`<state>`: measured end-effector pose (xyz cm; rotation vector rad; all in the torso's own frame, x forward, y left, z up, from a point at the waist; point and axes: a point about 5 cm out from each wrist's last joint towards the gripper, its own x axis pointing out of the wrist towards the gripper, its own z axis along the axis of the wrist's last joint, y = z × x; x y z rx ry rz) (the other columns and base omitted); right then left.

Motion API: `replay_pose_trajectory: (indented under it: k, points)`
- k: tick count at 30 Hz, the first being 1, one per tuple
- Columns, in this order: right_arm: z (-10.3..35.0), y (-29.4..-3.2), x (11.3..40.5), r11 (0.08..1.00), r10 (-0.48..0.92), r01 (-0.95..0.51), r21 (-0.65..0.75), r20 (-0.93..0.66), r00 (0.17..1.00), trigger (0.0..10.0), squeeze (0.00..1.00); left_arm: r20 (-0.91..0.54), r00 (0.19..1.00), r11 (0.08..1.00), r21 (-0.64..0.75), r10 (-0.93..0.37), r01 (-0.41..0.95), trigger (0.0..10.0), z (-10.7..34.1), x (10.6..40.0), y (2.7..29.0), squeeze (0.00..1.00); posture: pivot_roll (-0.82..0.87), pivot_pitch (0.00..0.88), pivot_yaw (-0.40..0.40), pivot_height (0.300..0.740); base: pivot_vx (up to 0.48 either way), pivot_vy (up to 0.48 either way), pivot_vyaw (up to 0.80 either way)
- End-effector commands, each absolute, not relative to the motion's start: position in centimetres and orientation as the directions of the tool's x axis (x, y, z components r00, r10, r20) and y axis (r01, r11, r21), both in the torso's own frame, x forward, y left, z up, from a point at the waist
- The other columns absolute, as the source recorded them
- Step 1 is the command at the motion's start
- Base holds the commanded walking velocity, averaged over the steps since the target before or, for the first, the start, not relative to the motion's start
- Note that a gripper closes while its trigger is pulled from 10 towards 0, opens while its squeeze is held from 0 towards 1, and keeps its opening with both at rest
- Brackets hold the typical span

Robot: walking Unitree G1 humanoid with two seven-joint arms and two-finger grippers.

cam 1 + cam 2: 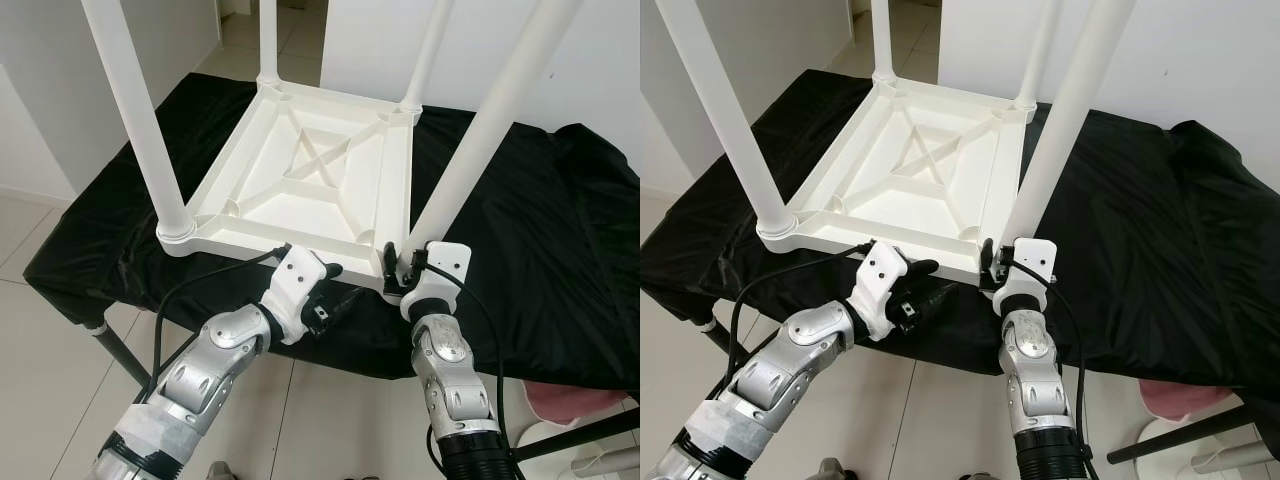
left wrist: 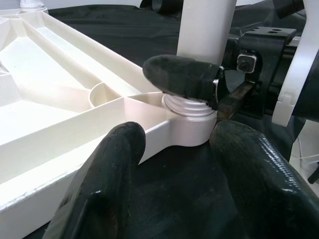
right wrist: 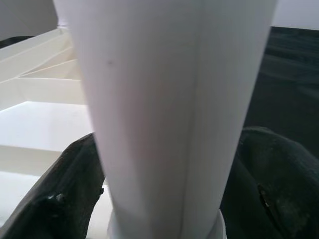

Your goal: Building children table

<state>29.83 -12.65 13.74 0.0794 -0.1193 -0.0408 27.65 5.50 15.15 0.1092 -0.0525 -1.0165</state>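
**Q:** Head views first. Where was the piece?

**A:** The children's table lay upside down on a black cloth over the tabletop, all four legs standing up. My right end effector was at the near right leg, just above its socket at the corner nearest me. My left end effector hovered just beside that corner, low against the near rail.

**Q:** Left wrist view?

**A:** My left fingers stood wide apart, holding nothing, aimed at the corner socket. A ribbed collar showed at the leg's base, so I judged it not fully seated. One right fingertip pressed against the leg just above it.

**Q:** Right wrist view?

**A:** The leg ran between my two right fingers, one on each side; I read that as closed around it.

**Q:** How to finish the step well?

**A:** My judgement: keep the leg upright and in line with the socket, turn or press it down evenly until the collar disappears, and brace the corner with the left so the frame cannot slide on the cloth.
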Motion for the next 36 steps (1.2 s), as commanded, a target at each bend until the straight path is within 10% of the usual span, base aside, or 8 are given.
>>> replay_pose_trajectory:
  k: [1, 5, 6, 7, 21, 22, 24, 36]
  points:
    - [13.4, -12.6, 29.4, 0.997, -0.026, 0.017, 0.078, 0.11, 0.994, 10.0, 1.0, -0.028, 0.461, 0.454, 0.128, -0.887, 0.882, 10.0, 15.0, 27.5, 5.5, 0.0, 0.01, 0.043, -0.055, 0.74, 0.0, 0.0, 0.0]
    - [13.5, -13.2, 29.4, 0.998, -0.013, 0.005, 0.069, 0.114, 0.993, 10.0, 1.0, -0.027, 0.462, 0.455, 0.129, -0.887, 0.881, 10.0, 15.0, 27.5, 5.6, 0.0, 0.01, 0.044, -0.054, 0.74, 0.0, 0.0, 0.0]
    - [13.7, -13.8, 29.3, 0.998, 0.013, -0.02, 0.053, 0.122, 0.992, 10.0, 0.21, -0.026, 0.464, 0.457, 0.131, -0.886, 0.88, 10.0, 15.1, 27.5, 5.6, 0.0, 0.01, 0.045, -0.054, 0.74, 0.0, 0.0, 0.0]
    - [13.9, -14.3, 29.3, 0.997, 0.049, -0.055, 0.045, 0.125, 0.991, 10.0, 0.0, -0.026, 0.465, 0.458, 0.131, -0.885, 0.879, 10.0, 15.1, 27.5, 5.7, 0.0, 0.01, 0.046, -0.052, 0.74, 0.0, 0.0, 0.0]
    - [14.9, -16.1, 30.5, 0.921, 0.387, -0.376, -0.098, 0.144, 0.911, 10.0, 0.0, -0.025, 0.47, 0.463, 0.14, -0.882, 0.875, 10.0, 15.3, 27.8, 5.8, 0.0, 0.0, 0.051, -0.043, 0.74, 0.0, 0.0, 0.0]
    - [14.7, -16.3, 30.6, 0.904, 0.424, -0.411, -0.117, 0.125, 0.897, 4.6, 0.0, -0.024, 0.471, 0.463, 0.14, -0.882, 0.875, 10.0, 15.3, 27.8, 5.8, 0.0, 0.01, 0.055, -0.039, 0.74, 0.0, 0.0, 0.0]
    - [14.5, -16.5, 30.7, 0.892, 0.447, -0.434, -0.123, 0.111, 0.887, 0.3, 0.0, -0.024, 0.471, 0.463, 0.14, -0.882, 0.875, 10.0, 15.3, 27.7, 5.8, 0.0, 0.01, 0.057, -0.039, 0.74, 0.0, 0.0, 0.0]
    - [13.2, -17.4, 31.5, 0.863, 0.499, -0.492, -0.114, 0.041, 0.866, 1.6, 0.0, -0.039, 0.473, 0.463, 0.148, -0.88, 0.874, 10.0, 15.4, 27.9, 6.3, 0.0, 0.01, 0.085, -0.03, 0.74, 0.0, 0.0, 0.0]
